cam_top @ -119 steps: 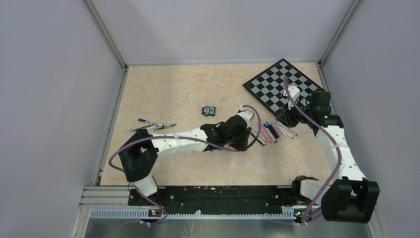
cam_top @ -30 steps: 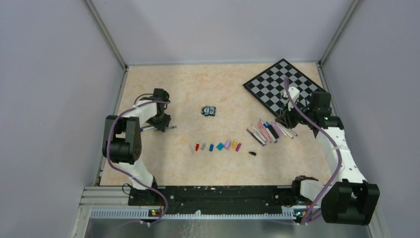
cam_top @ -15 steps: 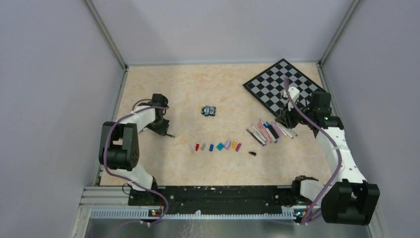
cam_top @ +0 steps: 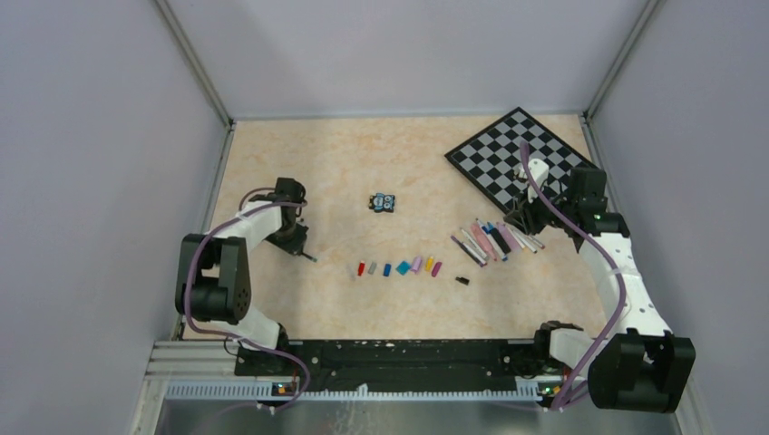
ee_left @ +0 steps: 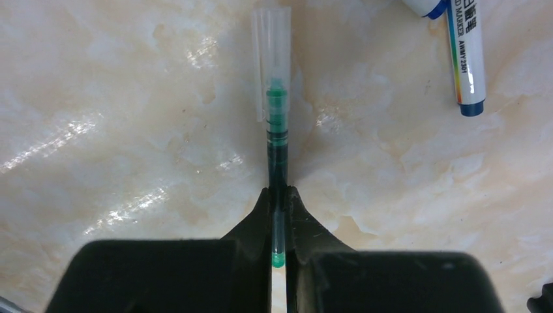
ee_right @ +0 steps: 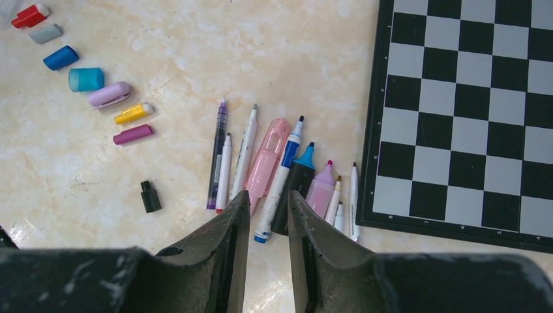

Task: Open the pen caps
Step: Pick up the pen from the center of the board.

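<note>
The left claw (ee_left: 278, 192) is clamping shut on the rear end of a thin green pen (ee_left: 277, 140); the pen is running straight ahead of that claw, its long axis in line with the fingers, and appears to be resting along the counter (ee_left: 130, 130). A clear cap (ee_left: 271, 52) is sitting over the tip at the far end, dead ahead of the claw and not yet off; so any pull is likely having to run along that same line, away from the fingers. A white marker (ee_left: 468, 59) with blue ends is lying ahead and to the right of the left claw, apart from the pen and not blocking it. The right claw (ee_right: 267, 199) is hovering with its fingers a little apart and holding nothing, well away from the capped pen; just ahead of it the uncapped pens (ee_right: 267, 160) are lying side by side, with the chessboard (ee_right: 469, 111) to their right. The pulled pen caps (ee_right: 86, 79) are lying in a row ahead and left of the right claw, a black cap (ee_right: 150, 196) nearer. The left arm is by far the nearer; the cap is probably needing the right claw brought across, or the pen carried over to it.
</note>
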`<state>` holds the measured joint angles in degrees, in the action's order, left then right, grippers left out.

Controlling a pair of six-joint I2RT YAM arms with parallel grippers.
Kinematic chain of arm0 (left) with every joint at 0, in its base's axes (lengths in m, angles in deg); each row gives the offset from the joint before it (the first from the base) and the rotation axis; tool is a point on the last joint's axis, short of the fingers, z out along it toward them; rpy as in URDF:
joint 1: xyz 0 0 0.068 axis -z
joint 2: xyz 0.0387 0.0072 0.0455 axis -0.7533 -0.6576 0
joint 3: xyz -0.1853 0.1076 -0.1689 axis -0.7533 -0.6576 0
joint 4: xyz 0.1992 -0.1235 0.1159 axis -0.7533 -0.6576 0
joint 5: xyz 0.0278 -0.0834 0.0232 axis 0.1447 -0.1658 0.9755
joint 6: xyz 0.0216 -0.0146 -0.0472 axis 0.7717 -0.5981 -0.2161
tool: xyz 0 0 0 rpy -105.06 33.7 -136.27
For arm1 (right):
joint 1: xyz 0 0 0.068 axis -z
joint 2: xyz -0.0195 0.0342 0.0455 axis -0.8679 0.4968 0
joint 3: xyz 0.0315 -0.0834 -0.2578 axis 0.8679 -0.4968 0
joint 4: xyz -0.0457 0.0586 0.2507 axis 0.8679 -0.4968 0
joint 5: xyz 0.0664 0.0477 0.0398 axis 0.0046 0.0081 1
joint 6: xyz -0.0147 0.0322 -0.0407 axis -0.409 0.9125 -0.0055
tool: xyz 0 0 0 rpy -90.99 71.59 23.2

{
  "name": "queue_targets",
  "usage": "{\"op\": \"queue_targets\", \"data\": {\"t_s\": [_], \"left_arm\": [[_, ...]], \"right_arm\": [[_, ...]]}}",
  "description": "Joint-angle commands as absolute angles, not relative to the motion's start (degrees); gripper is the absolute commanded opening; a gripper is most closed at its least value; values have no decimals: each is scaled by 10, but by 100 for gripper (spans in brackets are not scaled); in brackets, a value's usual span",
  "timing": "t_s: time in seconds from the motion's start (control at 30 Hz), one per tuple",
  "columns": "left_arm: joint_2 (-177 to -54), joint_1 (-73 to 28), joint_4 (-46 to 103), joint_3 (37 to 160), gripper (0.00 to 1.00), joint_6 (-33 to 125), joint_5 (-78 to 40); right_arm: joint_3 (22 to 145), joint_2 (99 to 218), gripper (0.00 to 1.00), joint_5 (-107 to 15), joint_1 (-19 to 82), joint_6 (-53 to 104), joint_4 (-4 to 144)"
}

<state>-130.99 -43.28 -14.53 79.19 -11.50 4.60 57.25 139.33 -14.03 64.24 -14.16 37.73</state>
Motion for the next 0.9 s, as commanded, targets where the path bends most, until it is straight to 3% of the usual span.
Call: {"op": "queue_targets", "data": {"t_s": [0.0, 0.4, 0.63, 0.87], "left_arm": [[-1259, -436, -153, 774, 0, -117, 39], [-1109, -436, -45, 696, 0, -12, -66], [-983, -436, 143, 596, 0, 81, -243], [-913, -428, 492, 461, 0, 76, -475]], "right_arm": [[570, 1376, 27, -138, 645, -150, 388], [568, 1379, 27, -131, 645, -150, 388], [567, 1381, 27, -104, 644, -150, 385], [555, 1379, 27, -25, 644, -157, 378]]}}
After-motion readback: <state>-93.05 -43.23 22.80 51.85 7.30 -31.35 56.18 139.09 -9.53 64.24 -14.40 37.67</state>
